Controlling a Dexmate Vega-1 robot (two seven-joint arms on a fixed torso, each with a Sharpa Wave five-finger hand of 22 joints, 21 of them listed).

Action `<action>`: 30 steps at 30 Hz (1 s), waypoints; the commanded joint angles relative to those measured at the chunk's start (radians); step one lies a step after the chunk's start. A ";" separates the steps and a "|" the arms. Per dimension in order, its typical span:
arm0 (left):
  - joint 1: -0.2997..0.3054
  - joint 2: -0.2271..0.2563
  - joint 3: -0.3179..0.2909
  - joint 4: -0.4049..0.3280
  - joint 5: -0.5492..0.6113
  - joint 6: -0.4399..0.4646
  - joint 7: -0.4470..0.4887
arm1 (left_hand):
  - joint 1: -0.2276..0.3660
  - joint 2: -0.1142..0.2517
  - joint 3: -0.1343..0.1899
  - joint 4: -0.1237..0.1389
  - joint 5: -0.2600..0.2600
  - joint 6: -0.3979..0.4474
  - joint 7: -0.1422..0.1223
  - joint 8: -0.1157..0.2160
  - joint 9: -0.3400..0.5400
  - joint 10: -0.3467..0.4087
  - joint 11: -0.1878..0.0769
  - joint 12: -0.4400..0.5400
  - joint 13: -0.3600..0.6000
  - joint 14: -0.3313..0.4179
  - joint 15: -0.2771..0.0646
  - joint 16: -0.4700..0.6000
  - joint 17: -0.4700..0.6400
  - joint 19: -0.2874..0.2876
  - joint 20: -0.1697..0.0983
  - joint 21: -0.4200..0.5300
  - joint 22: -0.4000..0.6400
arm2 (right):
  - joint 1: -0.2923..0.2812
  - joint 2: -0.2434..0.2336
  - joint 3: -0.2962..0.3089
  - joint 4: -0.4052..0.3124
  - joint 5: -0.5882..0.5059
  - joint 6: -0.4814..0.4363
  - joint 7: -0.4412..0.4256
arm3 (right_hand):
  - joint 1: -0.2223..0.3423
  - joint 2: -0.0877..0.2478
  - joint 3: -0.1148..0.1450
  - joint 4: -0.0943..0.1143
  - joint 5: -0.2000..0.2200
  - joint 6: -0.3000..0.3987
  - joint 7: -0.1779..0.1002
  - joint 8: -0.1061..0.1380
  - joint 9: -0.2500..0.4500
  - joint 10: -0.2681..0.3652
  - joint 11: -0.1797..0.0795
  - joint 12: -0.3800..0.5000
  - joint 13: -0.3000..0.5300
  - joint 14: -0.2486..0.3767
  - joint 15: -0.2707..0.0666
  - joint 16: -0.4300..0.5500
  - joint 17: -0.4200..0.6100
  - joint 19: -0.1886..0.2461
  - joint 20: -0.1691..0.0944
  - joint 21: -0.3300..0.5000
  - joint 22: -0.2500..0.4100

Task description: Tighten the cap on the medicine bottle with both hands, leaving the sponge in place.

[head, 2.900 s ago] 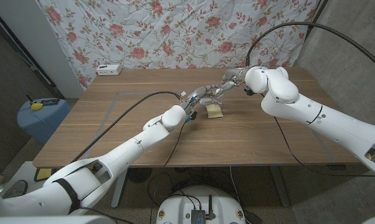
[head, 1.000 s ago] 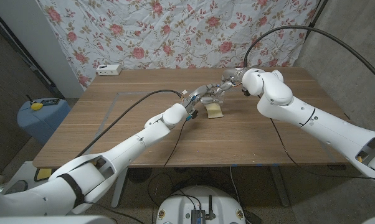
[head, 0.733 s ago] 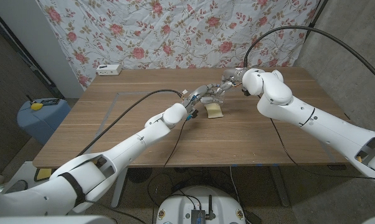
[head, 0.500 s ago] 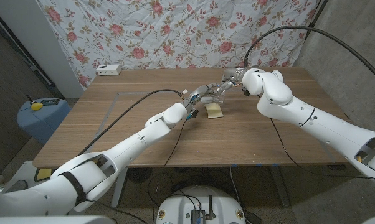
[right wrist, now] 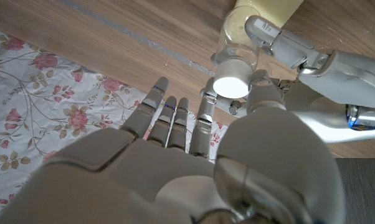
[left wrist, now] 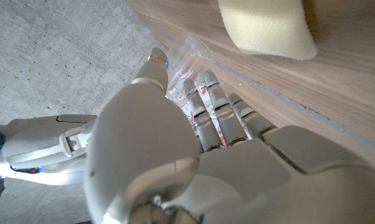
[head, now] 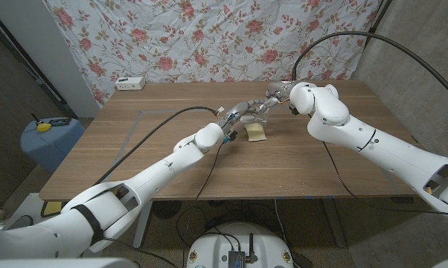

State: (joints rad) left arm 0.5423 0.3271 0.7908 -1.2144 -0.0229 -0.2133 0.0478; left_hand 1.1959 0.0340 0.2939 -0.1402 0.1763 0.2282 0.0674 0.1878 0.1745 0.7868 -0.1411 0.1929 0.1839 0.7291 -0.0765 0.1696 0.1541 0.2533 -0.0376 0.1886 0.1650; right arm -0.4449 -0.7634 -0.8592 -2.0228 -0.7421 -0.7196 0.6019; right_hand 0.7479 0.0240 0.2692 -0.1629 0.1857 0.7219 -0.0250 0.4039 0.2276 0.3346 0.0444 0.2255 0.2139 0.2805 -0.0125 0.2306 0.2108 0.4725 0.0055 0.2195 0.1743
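Note:
The clear medicine bottle [head: 248, 115] is held lying over above the table's middle, between both hands. My left hand [head: 234, 118] grips its labelled body [left wrist: 182, 55], fingers wrapped around it. My right hand [head: 267, 104] meets it from the other side. In the right wrist view the white cap [right wrist: 232, 84] sits between the thumb [right wrist: 263, 88] and a finger [right wrist: 205, 109] of my right hand [right wrist: 175, 163], which are open around it while the other fingers spread. The yellow sponge [head: 257, 132] lies on the wood just in front of the bottle, untouched [left wrist: 268, 26].
A white box [head: 129, 83] stands at the table's back left corner. A thin taped rectangle [head: 146, 113] marks most of the table [head: 321, 160]. A blue bin [head: 49, 140] stands off the left side. Black cables trail along both arms.
Since the oldest frame my right arm has shifted slightly left, closer to the bottle. Over the last second both hands, the bottle and the sponge hold still.

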 commanded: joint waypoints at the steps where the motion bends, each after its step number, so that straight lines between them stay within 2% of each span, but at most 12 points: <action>1: 0.005 0.004 -0.001 -0.010 0.000 0.003 0.004 | -0.007 0.004 0.009 -0.002 0.003 0.005 -0.009 0.000 0.002 0.026 -0.016 0.004 0.006 0.000 -0.087 -0.001 0.003 -0.003 -0.074 -0.002 0.002 | -0.005 0.000 0.003 0.001 0.002 0.002 -0.016 | 0.005 -0.002 0.006 0.006 0.008 0.012 -0.002 0.008 0.003 0.009 -0.001 0.004 0.002 0.010 0.001 0.007 0.003 0.013 -0.003 0.005 0.005; 13: 0.007 0.003 0.000 -0.012 0.000 0.002 0.002 | -0.011 0.005 0.011 -0.002 0.004 0.005 -0.012 0.000 0.002 0.025 -0.016 0.003 0.006 0.000 -0.086 -0.001 0.003 -0.003 -0.074 -0.002 0.002 | -0.018 0.006 0.000 -0.005 -0.019 -0.015 -0.039 | -0.008 -0.005 0.006 0.014 0.009 0.079 -0.016 0.034 0.001 0.036 -0.006 0.005 0.002 0.041 -0.018 0.016 0.007 0.037 -0.010 0.009 0.005; 15: 0.009 0.004 -0.001 -0.014 -0.001 0.003 0.003 | -0.011 0.005 0.012 -0.002 0.004 0.005 -0.011 0.000 0.002 0.025 -0.017 0.004 0.006 -0.001 -0.086 -0.001 0.003 -0.002 -0.074 -0.002 0.002 | -0.020 0.008 -0.002 -0.005 -0.025 -0.020 -0.042 | -0.009 -0.005 0.005 0.015 0.010 0.091 -0.018 0.039 0.000 0.043 -0.016 0.005 0.001 0.046 -0.020 0.017 0.007 0.042 -0.010 0.010 0.005; 18: 0.010 0.005 -0.001 -0.016 -0.001 0.003 0.002 | -0.012 0.006 0.013 -0.001 0.004 0.005 -0.011 0.000 0.002 0.023 -0.017 0.003 0.006 0.000 -0.086 0.000 0.003 -0.003 -0.074 -0.002 0.002 | -0.023 0.010 -0.002 -0.004 -0.028 -0.026 -0.046 | -0.011 -0.005 0.005 0.016 0.010 0.104 -0.020 0.044 -0.001 0.053 -0.009 0.008 0.001 0.052 -0.020 0.020 0.008 0.047 -0.011 0.011 0.006; 24: 0.016 0.007 -0.001 -0.026 -0.002 0.007 0.002 | -0.013 0.006 0.014 -0.002 0.004 0.005 -0.011 0.000 0.002 0.024 -0.015 0.003 0.006 0.000 -0.086 0.000 0.003 -0.003 -0.074 -0.002 0.002 | -0.028 0.010 -0.008 -0.008 -0.047 -0.040 -0.049 | -0.025 -0.006 0.000 0.023 0.010 0.130 -0.023 0.053 -0.003 0.065 -0.017 0.008 0.001 0.063 -0.027 0.024 0.011 0.057 -0.014 0.012 0.006; 30: 0.022 0.009 -0.003 -0.035 0.000 0.010 0.008 | -0.014 0.006 0.016 -0.002 0.004 0.006 -0.011 0.000 0.002 0.023 -0.017 0.003 0.006 0.000 -0.085 0.000 0.003 -0.003 -0.074 -0.002 0.002 | -0.033 0.011 -0.012 -0.010 -0.061 -0.048 -0.047 | -0.038 -0.009 -0.005 0.028 0.010 0.168 -0.026 0.065 -0.006 0.081 -0.014 0.010 0.000 0.076 -0.036 0.026 0.011 0.067 -0.015 0.013 0.006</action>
State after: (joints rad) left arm 0.5543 0.3323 0.7906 -1.2338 -0.0242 -0.2087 0.0500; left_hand 1.1922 0.0372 0.3021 -0.1404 0.1763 0.2283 0.0603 0.1878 0.1745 0.7868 -0.1411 0.1930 0.1838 0.7292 -0.0765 0.1696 0.1563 0.2533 -0.0377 0.1886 0.1650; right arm -0.4683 -0.7551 -0.8640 -2.0288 -0.7757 -0.7467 0.5594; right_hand 0.7161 0.0144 0.2634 -0.1405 0.1896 0.8707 -0.0517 0.4570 0.2211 0.4060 0.0302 0.2294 0.2141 0.3456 -0.0419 0.2517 0.2187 0.5243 -0.0106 0.2273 0.1743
